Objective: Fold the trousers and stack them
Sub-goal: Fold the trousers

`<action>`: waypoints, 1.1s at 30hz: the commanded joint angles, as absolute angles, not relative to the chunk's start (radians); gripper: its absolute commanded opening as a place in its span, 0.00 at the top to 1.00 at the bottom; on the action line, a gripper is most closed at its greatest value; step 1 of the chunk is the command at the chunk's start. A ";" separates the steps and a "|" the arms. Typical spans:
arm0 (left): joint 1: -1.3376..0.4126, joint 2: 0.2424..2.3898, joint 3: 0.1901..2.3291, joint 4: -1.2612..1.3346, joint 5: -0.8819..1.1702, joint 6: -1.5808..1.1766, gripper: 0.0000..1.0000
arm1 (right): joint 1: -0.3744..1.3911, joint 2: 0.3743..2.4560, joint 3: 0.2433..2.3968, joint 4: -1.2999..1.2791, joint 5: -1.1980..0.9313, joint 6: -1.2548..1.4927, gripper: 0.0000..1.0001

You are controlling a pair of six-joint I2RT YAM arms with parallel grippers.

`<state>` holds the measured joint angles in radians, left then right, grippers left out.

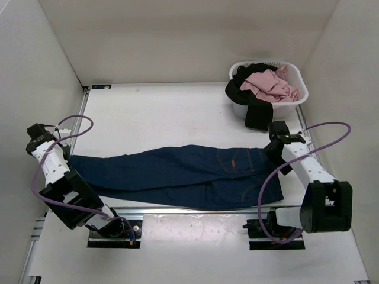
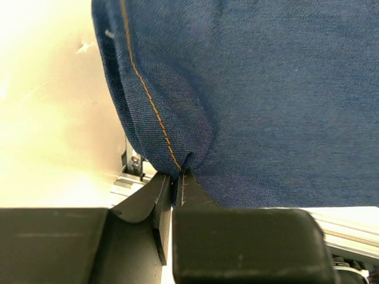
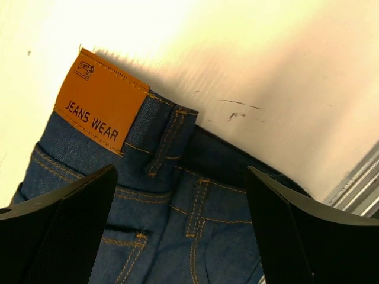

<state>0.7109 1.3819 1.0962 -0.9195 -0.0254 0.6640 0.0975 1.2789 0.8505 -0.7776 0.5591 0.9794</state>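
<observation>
Navy trousers [image 1: 189, 174] with orange stitching lie flat; left claw [image 2: 176, 177] pinches a leg edge, right claw [image 3: 180, 177] spread over their waist.

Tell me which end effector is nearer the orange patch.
Right. The right end effector is open just beside the patch; the left end effector pinches the trousers at the far leg end.

Basket [image 1: 302, 90] holds pink garment [image 1: 269, 84] (black garment [image 1: 254, 107] overhanging).

Parted fingers [image 3: 56, 231] flanking trousers [image 3: 172, 236] waistband, tan patch [image 3: 98, 99]
</observation>
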 commanded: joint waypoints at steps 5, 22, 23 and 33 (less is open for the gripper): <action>0.716 1.396 1.134 -0.914 0.005 0.652 0.86 | 0.084 1.402 0.836 -0.701 0.525 1.018 0.08; 0.716 1.436 1.192 -0.914 -0.055 0.670 0.86 | 0.084 1.480 0.796 -0.574 0.634 1.054 0.60; 0.716 1.436 1.192 -0.914 -0.055 0.670 0.86 | 0.084 1.480 0.796 -0.574 0.634 1.054 0.68; 0.716 1.454 1.201 -0.914 -0.064 0.661 0.86 | 0.046 1.476 0.798 -0.574 0.611 0.993 0.54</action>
